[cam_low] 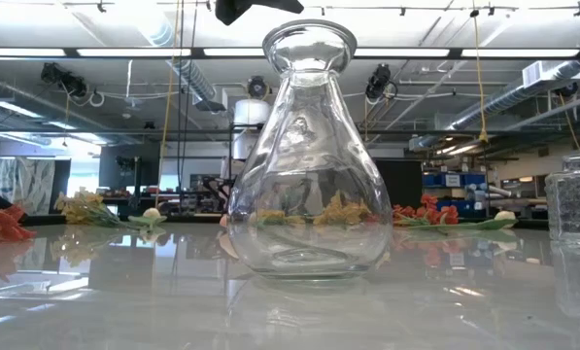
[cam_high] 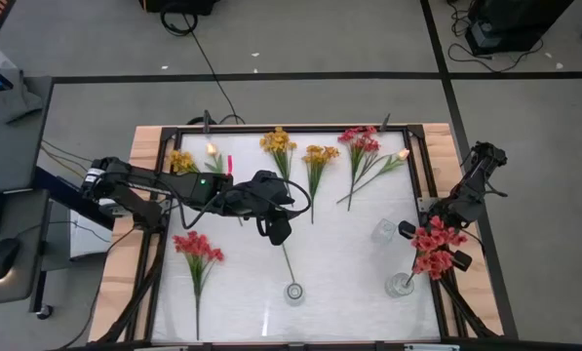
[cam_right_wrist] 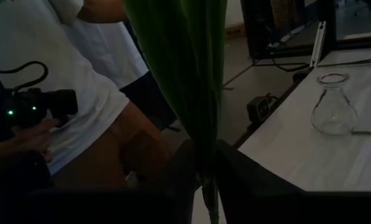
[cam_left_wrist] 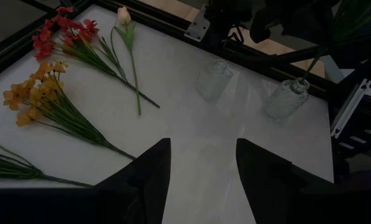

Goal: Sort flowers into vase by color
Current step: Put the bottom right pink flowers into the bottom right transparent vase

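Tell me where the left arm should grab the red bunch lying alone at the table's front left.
Grip the red bunch on its bare green stem just below the blooms, coming straight down from above with jaws across the stem. It lies flat, blooms toward the table's middle, stem running to the front edge, nothing beside it. The left gripper looks open, so probably ready.

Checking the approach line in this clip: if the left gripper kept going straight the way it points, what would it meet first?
The left gripper, fingers open, points over bare white tabletop. Beyond that lies the small empty glass jar, probably first in line, though depth is unclear. The yellow-orange flowers lie off to the side.
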